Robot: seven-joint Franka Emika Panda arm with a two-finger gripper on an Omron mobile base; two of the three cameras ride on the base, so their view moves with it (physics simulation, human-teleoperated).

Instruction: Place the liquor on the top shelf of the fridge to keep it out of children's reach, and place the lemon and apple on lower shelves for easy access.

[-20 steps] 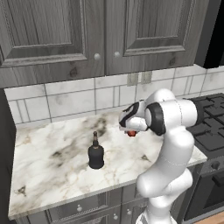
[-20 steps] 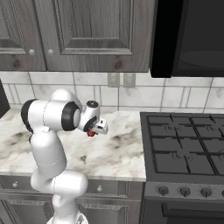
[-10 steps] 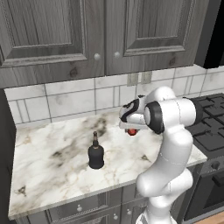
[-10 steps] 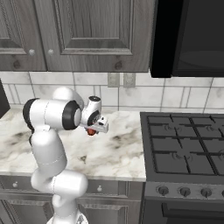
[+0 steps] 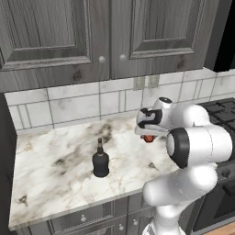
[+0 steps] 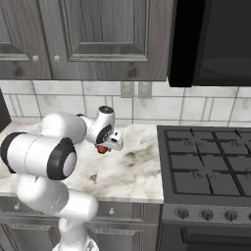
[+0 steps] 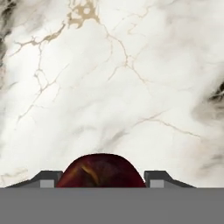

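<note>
marble tabletop (image 5: 55, 170) under grey wood-grain cupboards (image 5: 59, 32), tiled wall behind. going left to right in the left base view: liquor (image 5: 100, 161) stands upright mid-tabletop, untouched. right of it my claw (image 5: 148, 137) hangs above the tabletop, clenched on the apple (image 5: 148, 138); in the hand view the red ball sits between the two finger tips (image 7: 48, 179) with bare marble below, so it is off the surface. compared with a second ago the claw has shifted a little sideways with the apple while the base stayed put, grip width unchanged. i read that as the carry just starting: apple secured, heading for a lower fridge shelf. stove (image 6: 206, 169) sits far right. next i need to swing or drive toward the fridge without knocking the bottle.
</note>
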